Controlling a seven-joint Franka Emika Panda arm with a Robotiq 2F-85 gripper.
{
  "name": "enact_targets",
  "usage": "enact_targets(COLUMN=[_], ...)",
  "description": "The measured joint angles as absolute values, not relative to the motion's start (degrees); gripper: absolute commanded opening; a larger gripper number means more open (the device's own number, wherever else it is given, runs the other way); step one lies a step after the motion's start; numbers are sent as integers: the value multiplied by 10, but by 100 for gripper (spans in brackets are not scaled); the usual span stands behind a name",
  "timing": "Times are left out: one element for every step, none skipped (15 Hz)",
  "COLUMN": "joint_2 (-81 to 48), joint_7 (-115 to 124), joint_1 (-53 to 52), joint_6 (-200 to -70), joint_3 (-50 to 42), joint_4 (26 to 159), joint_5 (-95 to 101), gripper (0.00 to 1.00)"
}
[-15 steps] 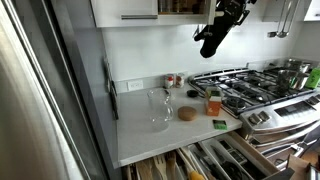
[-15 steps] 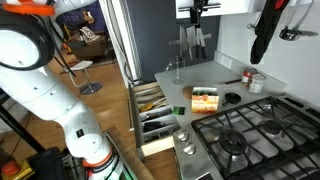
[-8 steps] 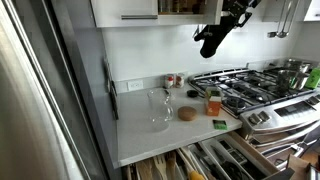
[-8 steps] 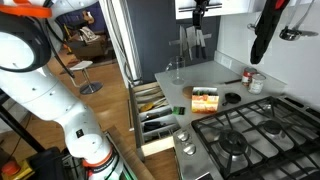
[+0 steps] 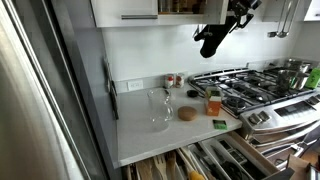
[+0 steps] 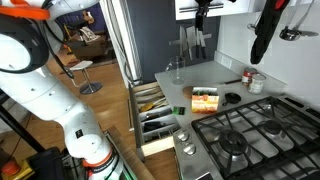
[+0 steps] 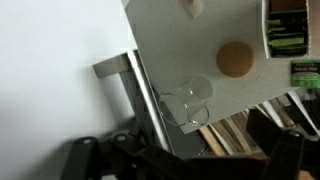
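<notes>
- Soft, even light fills both exterior views; the pale countertop (image 5: 140, 128) below the gripper (image 5: 212, 40) is bright, without hard shadows.
- The gripper shows as a dark silhouette against the white wall.
- The wrist view is mostly sharp; the glass (image 7: 190, 98) beneath the gripper carries faint glints.
- Straight lines bow at the frame edges, far from the gripper.

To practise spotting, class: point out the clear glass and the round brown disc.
clear glass (image 5: 160, 109), in an exterior view, on its side wall.
round brown disc (image 7: 235, 58), in the wrist view, on its top face.
</notes>
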State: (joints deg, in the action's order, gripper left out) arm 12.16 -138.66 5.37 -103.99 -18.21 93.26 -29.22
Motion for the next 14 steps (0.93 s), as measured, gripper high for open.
enact_targets(joint_2=[122, 122, 123, 123, 124, 126, 128, 131, 133, 135, 137, 140, 142, 145], joint_7=[-1390, -1394, -1397, -1399, -1400, -1400, -1399, -1399, -1399, -1399, -1400, -1400, -1402, -1407], joint_1=[55, 56, 57, 57, 58, 58, 58, 59, 59, 60, 60, 60, 60, 60], joint_6=[-1041, -1041, -1042, -1044, -1047, -1052, -1057, -1063, -1069, -1076, -1083, -1090, -1097, -1105], joint_3=[-182, -182, -183, -183, -183, -183, -183, -183, -183, -183, -183, -183, -183, -183], joint_4=[934, 935, 937, 939, 943, 948, 954, 962, 969, 976, 983, 991, 998, 1006], joint_5=[-294, -296, -299, -302, -308, -315, -323, -334, -344, -354, -364, -374, -383, -393], gripper=[100, 100, 100, 100, 100, 100, 100, 100, 100, 100, 100, 100, 100, 100])
